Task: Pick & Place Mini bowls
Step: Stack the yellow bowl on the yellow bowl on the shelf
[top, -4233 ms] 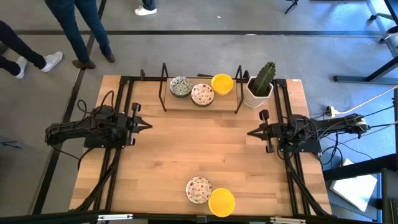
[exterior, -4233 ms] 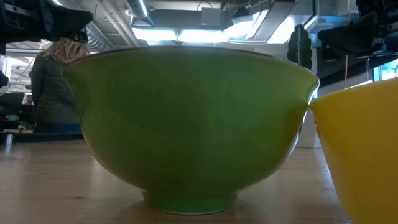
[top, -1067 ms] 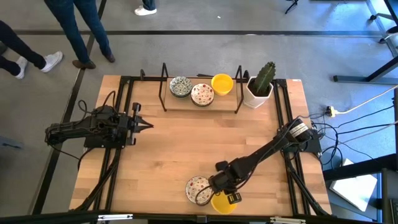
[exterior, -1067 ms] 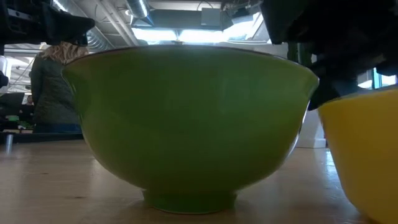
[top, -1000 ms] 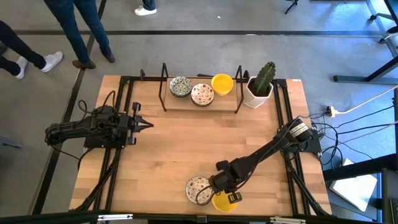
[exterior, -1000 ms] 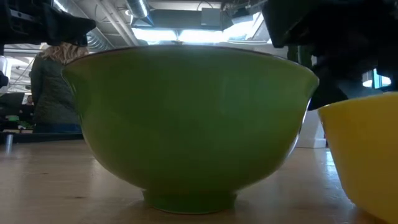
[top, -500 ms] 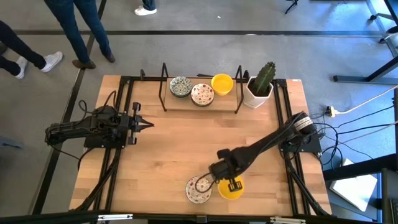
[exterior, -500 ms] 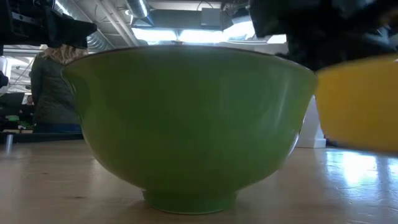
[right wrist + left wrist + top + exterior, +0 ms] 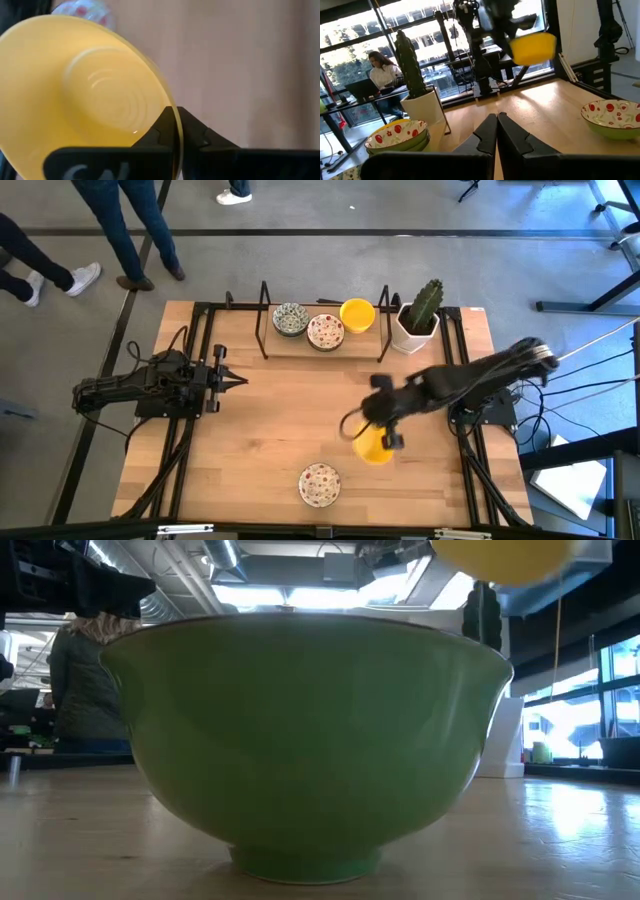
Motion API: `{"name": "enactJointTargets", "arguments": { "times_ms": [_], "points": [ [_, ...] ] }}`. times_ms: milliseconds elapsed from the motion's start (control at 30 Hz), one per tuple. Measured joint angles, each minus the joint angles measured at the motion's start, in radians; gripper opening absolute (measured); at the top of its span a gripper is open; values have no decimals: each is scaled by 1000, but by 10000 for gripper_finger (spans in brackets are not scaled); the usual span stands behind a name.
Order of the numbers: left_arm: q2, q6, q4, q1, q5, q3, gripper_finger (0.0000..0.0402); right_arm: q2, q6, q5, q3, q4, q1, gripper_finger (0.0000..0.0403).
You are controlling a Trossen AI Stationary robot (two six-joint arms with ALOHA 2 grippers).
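From above, we see the right hand (image 9: 374,442) stretched out over the middle of the tabletop (image 9: 280,410), its fingers clamped on the rim of a yellow bowl (image 9: 373,448) that hangs just below it, clear of the wood. Nearer the front edge from that hand, a red-speckled bowl (image 9: 319,484) sits alone. Well beyond the hand, at the far edge, a stack of bowls with a green-blue pattern (image 9: 290,319), a red-speckled stack (image 9: 325,331) and a yellow stack (image 9: 357,314) stand in a row, with a cactus pot (image 9: 417,320) beside them. The left hand (image 9: 232,381) waits at the left side with its fingers pressed together, holding nothing.

At tabletop height, we see the lone bowl (image 9: 305,740) fill the picture, looking green from this side, and the lifted yellow bowl (image 9: 505,560) high above it to one side.

From the left wrist, we see its own fingers (image 9: 487,136) closed tip to tip, the yellow bowl (image 9: 532,48) in the air ahead under the other arm, and the speckled bowl (image 9: 613,118) on the wood below it.

From the right wrist, we see the fingers (image 9: 162,127) pinching the yellow bowl's (image 9: 85,95) rim, one inside and one outside.
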Motion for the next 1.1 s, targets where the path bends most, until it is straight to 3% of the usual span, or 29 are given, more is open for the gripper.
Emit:
{"name": "enactJointTargets", "arguments": {
  "times_ms": [333,533,700,900,1100],
  "points": [
    [0,17,0,0,0,0,6,-351,137,308,0,-195,-43,5],
    [0,19,0,0,0,0,10,-608,172,393,-134,-103,-13,6],
    [0,19,0,0,0,0,6,-840,241,387,-362,-34,-13,7],
    [0,19,0,0,0,0,6,-1095,215,327,-641,190,-13,7],
    [0,19,0,0,0,0,7,-1244,249,296,-792,258,-13,7]
  ]
}}
